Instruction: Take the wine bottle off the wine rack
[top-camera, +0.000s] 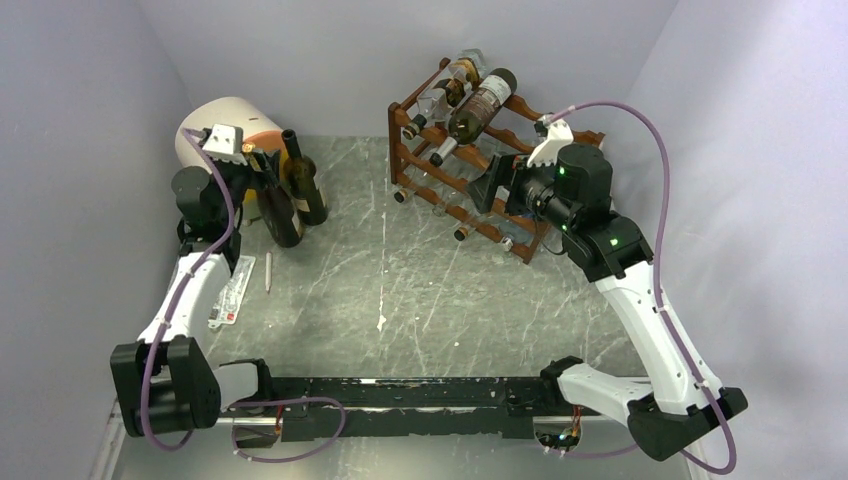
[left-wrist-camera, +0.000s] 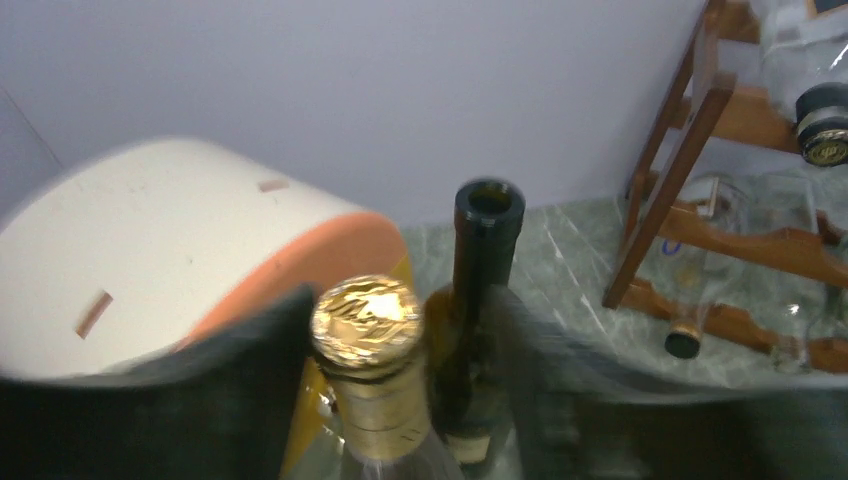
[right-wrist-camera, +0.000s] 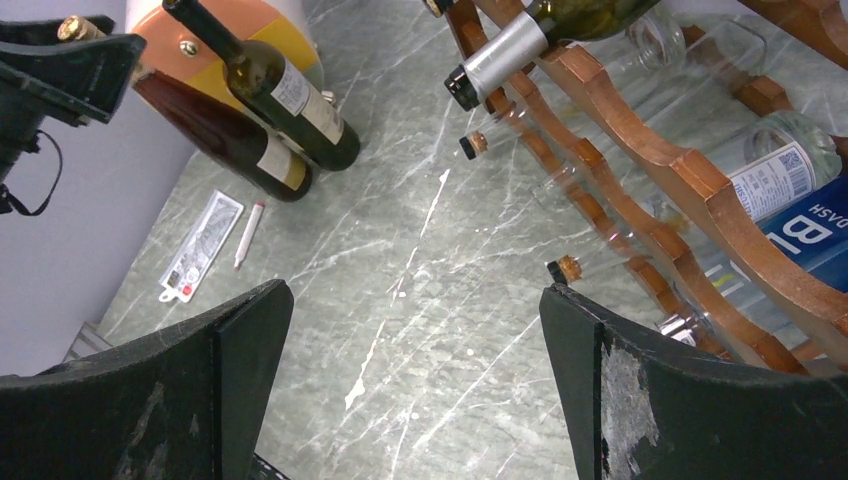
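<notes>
Wine bottle (top-camera: 278, 208), gold-capped, stands upright on the worktop (top-camera: 400, 290), well apart from the wine rack (top-camera: 396, 130). Left fingers (left-wrist-camera: 250, 400) flank its neck; whether they grip it, I cannot tell. Right fingers (right-wrist-camera: 640, 400) spread wide beside the rack.

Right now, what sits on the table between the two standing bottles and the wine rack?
Nothing: the top external view shows bare marble table between the standing bottles and the wine rack. The pen lies off that line.

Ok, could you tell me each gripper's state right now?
Left gripper: around the gold-capped bottle at its neck; grip cannot be told.
Right gripper: open, holding nothing.
</notes>
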